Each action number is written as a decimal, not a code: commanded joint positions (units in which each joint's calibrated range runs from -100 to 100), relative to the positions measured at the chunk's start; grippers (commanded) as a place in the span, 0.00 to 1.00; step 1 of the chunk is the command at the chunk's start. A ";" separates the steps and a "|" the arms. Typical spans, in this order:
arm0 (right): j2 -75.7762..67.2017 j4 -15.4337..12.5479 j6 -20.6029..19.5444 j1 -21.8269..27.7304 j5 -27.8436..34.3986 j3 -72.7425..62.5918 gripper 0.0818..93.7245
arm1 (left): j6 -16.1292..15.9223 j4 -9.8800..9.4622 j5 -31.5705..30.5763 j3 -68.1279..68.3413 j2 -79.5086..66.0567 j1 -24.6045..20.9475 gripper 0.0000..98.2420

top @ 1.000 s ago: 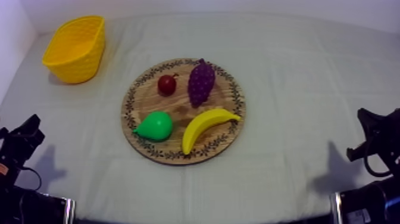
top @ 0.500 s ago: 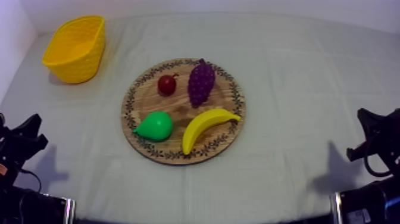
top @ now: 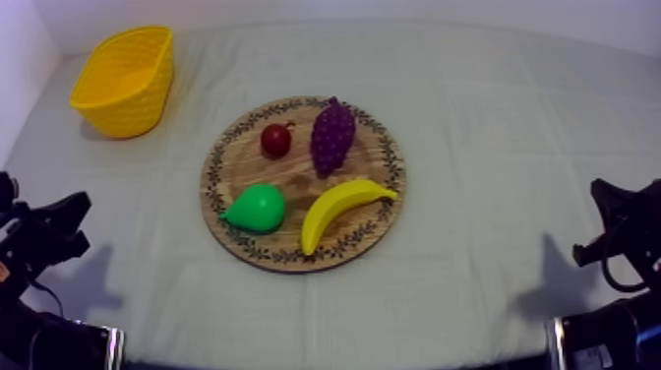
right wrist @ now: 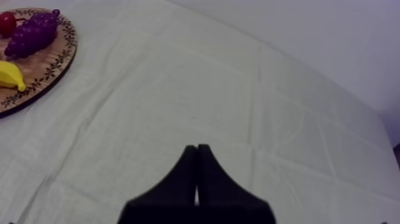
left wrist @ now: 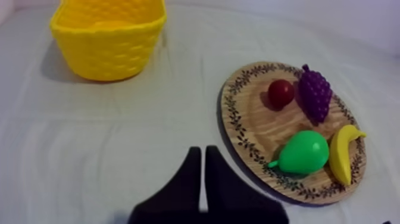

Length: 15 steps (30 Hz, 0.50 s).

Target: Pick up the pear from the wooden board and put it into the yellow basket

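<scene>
Plainly both jaws together, empty.

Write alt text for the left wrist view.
The left tool, shut on nothing, hovers over the cloth beside the board, which holds a pear, banana, grapes and a small red fruit. The basket stands apart from the board.
</scene>
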 commanded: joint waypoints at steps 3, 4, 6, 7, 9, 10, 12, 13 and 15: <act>-0.03 0.01 0.01 -0.01 0.02 -0.02 0.00 | -2.35 0.42 2.56 -5.85 7.83 2.15 0.00; -0.03 0.01 0.01 -0.01 0.02 -0.02 0.00 | -2.64 0.46 3.79 -7.64 9.40 2.51 0.00; -0.03 0.01 0.01 -0.01 0.02 -0.02 0.00 | -3.11 0.52 6.25 -11.34 12.76 3.10 0.00; -0.03 0.01 0.00 -0.01 0.02 -0.02 0.00 | -3.28 0.53 7.52 -13.17 14.56 3.35 0.00; -0.03 0.01 0.00 -0.01 0.02 -0.02 0.00 | -3.69 0.69 9.97 -16.81 18.38 3.71 0.00; -0.03 0.01 0.00 -0.01 0.02 -0.02 0.00 | -4.03 0.89 10.99 -18.50 20.27 3.84 0.00; -0.03 0.01 0.00 -0.01 0.02 -0.02 0.00 | -4.84 1.42 12.76 -21.71 23.97 4.00 0.00; -0.03 0.01 0.00 -0.01 0.02 -0.02 0.00 | -5.23 1.68 13.62 -23.30 25.74 4.05 0.00; -0.03 0.01 0.00 -0.01 0.02 -0.02 0.00 | -5.93 2.09 15.49 -26.59 29.20 4.14 0.00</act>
